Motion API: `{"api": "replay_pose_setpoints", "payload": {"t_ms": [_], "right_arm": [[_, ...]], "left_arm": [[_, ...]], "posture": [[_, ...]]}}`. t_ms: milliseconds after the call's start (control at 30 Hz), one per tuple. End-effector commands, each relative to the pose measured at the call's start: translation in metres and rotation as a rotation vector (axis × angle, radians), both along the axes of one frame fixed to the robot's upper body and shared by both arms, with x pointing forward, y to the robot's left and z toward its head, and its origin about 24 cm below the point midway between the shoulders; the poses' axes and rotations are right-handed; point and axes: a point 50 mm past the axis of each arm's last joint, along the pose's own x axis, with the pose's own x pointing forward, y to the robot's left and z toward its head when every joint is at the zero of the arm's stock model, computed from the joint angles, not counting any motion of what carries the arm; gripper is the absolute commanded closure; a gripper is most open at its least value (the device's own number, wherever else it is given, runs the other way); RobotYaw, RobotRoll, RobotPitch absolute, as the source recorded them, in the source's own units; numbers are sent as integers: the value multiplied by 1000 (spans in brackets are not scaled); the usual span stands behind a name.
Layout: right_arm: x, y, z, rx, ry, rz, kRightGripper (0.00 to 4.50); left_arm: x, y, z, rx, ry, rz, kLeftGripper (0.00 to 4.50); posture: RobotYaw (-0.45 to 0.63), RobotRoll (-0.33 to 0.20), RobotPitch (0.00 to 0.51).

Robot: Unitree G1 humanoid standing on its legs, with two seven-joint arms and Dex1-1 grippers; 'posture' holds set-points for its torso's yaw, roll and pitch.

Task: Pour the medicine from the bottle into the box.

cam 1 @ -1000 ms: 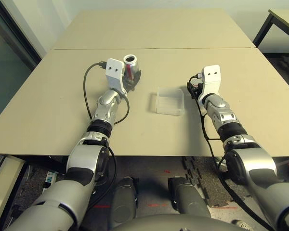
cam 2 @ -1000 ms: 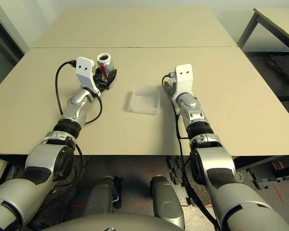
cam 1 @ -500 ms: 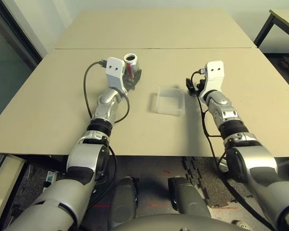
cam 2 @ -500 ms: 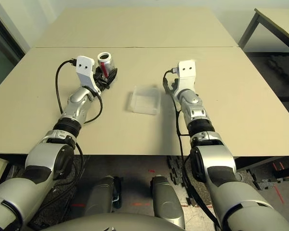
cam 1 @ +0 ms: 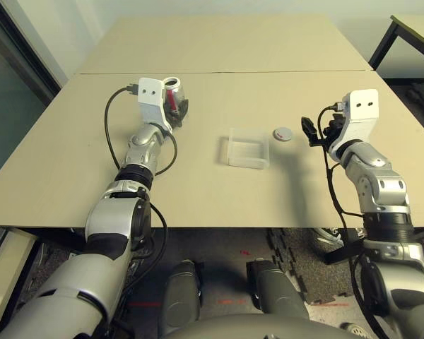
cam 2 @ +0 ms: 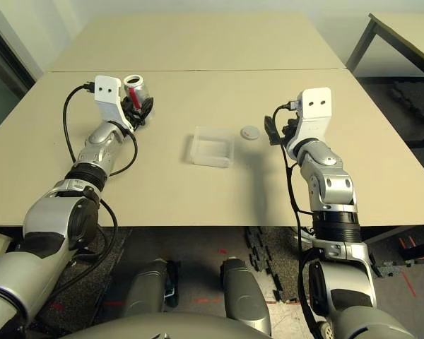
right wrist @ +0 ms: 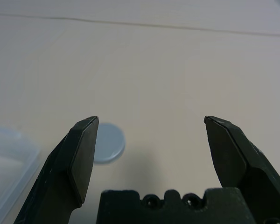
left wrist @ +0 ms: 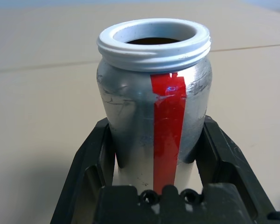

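My left gripper is shut on the bottle, a silver cylinder with a red stripe, and holds it upright at the table's left. The bottle's white mouth is uncapped and dark inside; the medicine is hidden. Black fingers press both of its sides. The box, a shallow clear tray, lies at the table's middle with nothing visible in it. Right of the box, my right gripper stands open above the table, holding nothing. In the right wrist view a corner of the box shows.
A round grey cap lies flat on the table between the box and my right gripper, also seen as the cap beside one finger. A seam crosses the table behind everything. A second table stands at far right.
My right gripper has drawn away to the right and opened, uncovering the grey cap on the table. My left gripper has carried the bottle a little further left.
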Motion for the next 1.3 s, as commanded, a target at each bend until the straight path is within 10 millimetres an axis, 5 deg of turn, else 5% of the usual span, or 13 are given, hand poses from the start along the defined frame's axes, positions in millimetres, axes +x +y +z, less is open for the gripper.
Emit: {"api": "replay_pose_setpoints", "payload": {"t_ms": [33, 167, 267, 400, 567, 933, 1133, 1300], "right_arm": [[-3, 1, -9, 11, 20, 32, 0], [-7, -3, -8, -14, 49, 62, 0], [-11, -4, -3, -66, 80, 114, 0], [-28, 1, 2, -203, 206, 289, 0], [-45, 10, 5, -299, 321, 434, 0], [-36, 46, -3, -318, 366, 599, 0], [-32, 59, -7, -315, 366, 642, 0], [-28, 65, -7, -293, 348, 635, 0]], "left_arm": [[-1, 6, -7, -5, 43, 32, 1863], [2, 14, 4, 3, 25, 58, 1863], [10, 17, 33, 70, -38, 27, 1863], [20, -2, 96, 398, -200, -154, 1863], [17, -43, 137, 868, -334, -432, 1863], [4, -101, 119, 2029, -448, -865, 1865], [5, -114, 113, 2313, -521, -874, 1865], [1, -129, 107, 2349, -626, -912, 1865]], "posture": [[-186, 0, 68], [-185, 0, 64], [-182, 0, 62], [-182, 0, 60], [-195, 0, 60], [-219, 0, 52], [-227, 0, 49], [-248, 0, 53]]}}
